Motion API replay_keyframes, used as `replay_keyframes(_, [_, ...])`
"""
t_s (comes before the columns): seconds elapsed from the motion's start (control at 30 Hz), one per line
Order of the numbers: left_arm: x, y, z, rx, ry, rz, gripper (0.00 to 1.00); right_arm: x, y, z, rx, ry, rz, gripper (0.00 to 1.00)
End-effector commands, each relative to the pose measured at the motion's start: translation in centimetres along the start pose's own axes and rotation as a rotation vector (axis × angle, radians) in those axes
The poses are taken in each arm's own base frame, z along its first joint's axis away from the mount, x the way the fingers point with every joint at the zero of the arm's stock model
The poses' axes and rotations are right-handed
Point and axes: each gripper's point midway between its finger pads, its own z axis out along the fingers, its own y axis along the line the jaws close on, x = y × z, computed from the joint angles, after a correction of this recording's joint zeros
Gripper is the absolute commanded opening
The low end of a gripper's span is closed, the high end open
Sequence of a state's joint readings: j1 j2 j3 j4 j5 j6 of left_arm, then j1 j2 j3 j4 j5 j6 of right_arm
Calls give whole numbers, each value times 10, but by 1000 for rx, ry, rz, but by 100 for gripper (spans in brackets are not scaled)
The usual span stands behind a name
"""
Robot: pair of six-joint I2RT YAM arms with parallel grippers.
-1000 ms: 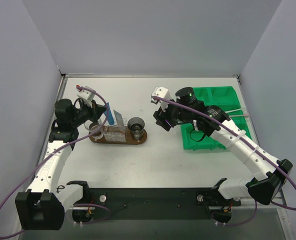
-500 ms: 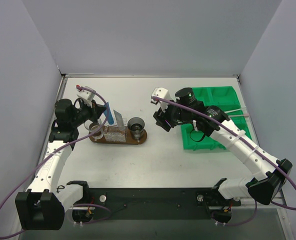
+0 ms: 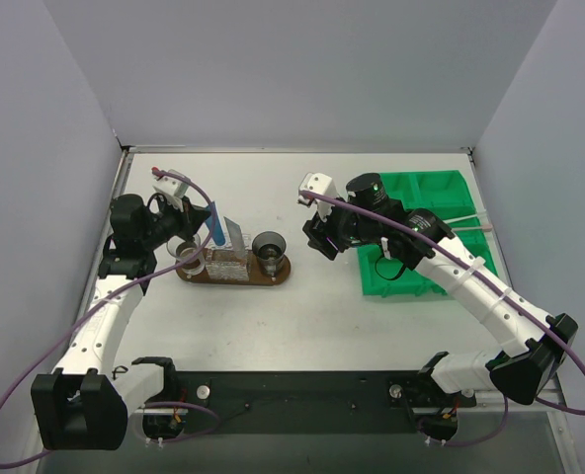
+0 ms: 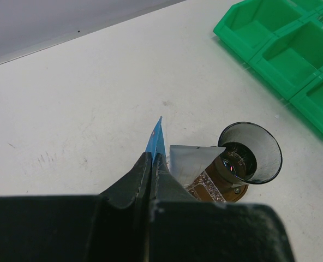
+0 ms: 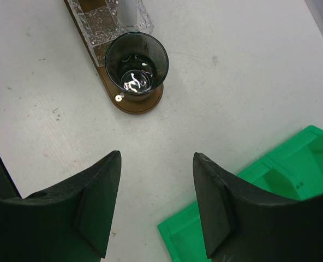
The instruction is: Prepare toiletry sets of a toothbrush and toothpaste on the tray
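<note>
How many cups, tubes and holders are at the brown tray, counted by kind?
Cups: 2, a clear cup and a dark cup.
Tubes: 2, a blue toothpaste tube pinched in the left gripper, and a grey tube standing in the holder.
Clear holder: 1.
Total: 5.

Scuffed white table [image 3: 302,316], pale lilac walls [image 3: 292,69]; lighting seemingly diffuse.
</note>
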State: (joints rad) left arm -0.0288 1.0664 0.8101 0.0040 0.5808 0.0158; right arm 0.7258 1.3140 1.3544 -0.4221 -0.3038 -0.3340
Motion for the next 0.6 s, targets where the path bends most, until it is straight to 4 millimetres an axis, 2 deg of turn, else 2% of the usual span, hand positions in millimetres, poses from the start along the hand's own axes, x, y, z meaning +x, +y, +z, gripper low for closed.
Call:
replay_keyframes(0.0, [-19,0,1,9,-63,57,0,-7,0,-4,-4,-38,-5,51])
replay_keyframes(0.57, [-2,-1,12,46,-21,45,0,-3,-1,-1,-5,-28,-3,51])
